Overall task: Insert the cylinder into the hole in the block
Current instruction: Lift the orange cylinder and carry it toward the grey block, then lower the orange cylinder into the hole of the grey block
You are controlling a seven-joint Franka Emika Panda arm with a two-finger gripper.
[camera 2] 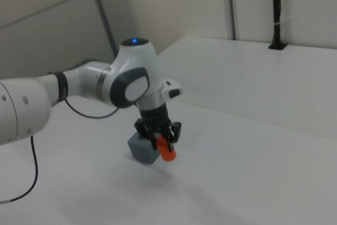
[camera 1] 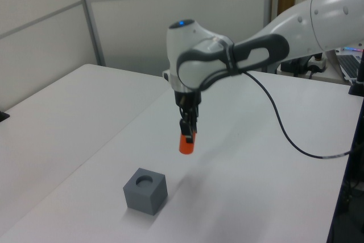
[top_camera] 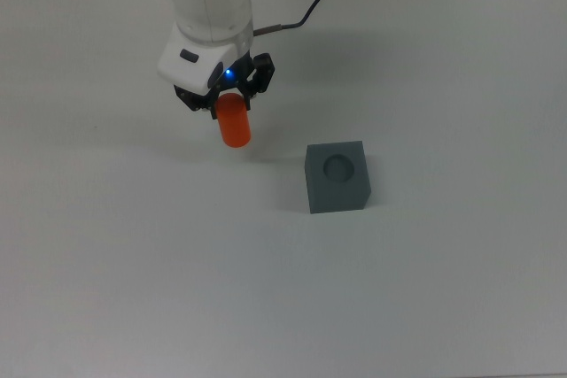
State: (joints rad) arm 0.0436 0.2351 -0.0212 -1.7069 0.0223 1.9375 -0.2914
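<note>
You are seeing the small orange cylinder [top_camera: 235, 123] hanging above the white table [top_camera: 133, 245], gripped in the gripper [top_camera: 229, 100], sitting well to the top view's left of the dark grey cube with a holed top [top_camera: 337, 176].

No text, label, brand, number or sign can be read in any of the three views.
</note>
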